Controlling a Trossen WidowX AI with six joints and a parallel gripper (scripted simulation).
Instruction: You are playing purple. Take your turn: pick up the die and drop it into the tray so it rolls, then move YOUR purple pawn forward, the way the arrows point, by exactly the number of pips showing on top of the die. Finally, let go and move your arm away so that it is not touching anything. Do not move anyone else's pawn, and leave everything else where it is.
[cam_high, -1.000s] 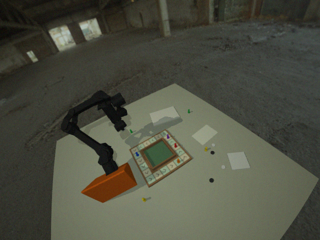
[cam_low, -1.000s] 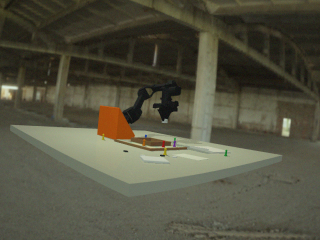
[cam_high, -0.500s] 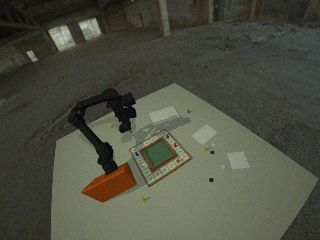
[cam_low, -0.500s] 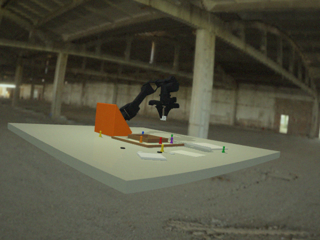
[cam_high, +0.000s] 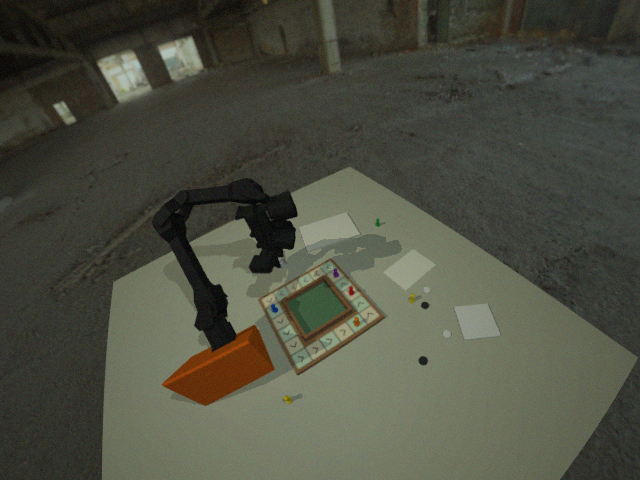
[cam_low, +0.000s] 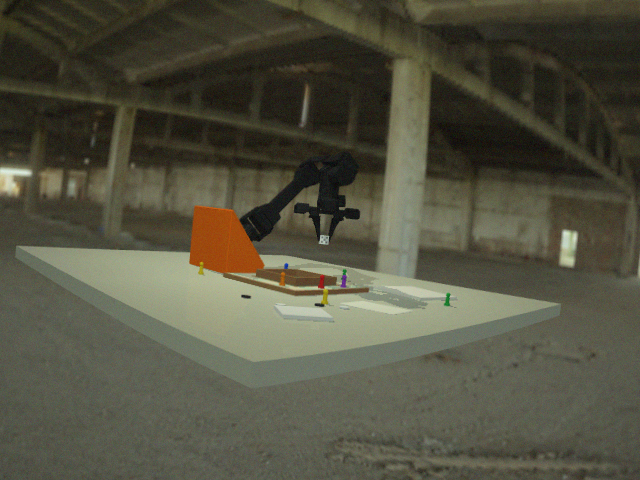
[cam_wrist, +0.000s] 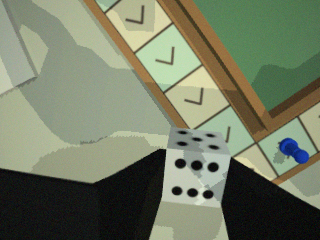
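My gripper (cam_low: 324, 238) is shut on the white die (cam_low: 324, 239) (cam_wrist: 196, 172) (cam_high: 282, 261) and holds it in the air, beyond the board's edge on the arm's side. In the wrist view one die face shows six pips and another shows five. The board (cam_high: 339, 347) has a green-floored tray (cam_high: 316, 305) with brown walls in its middle. The purple pawn (cam_high: 335, 272) (cam_low: 343, 281) stands near the board's back corner. The red pawn (cam_high: 351, 290) (cam_low: 321, 281), orange pawn (cam_high: 356, 321) (cam_low: 282, 279) and blue pawn (cam_high: 274, 308) (cam_wrist: 294, 150) also stand on the track.
Off the board are a green pawn (cam_high: 377, 222) (cam_low: 447, 299), another green pawn (cam_low: 344, 272) behind the purple one, and yellow pawns (cam_high: 412, 298) (cam_high: 287, 399). White and black discs (cam_high: 424, 305) and pale flat pads (cam_high: 476, 321) lie at the right. An orange wedge (cam_high: 222, 372) stands at the arm's base.
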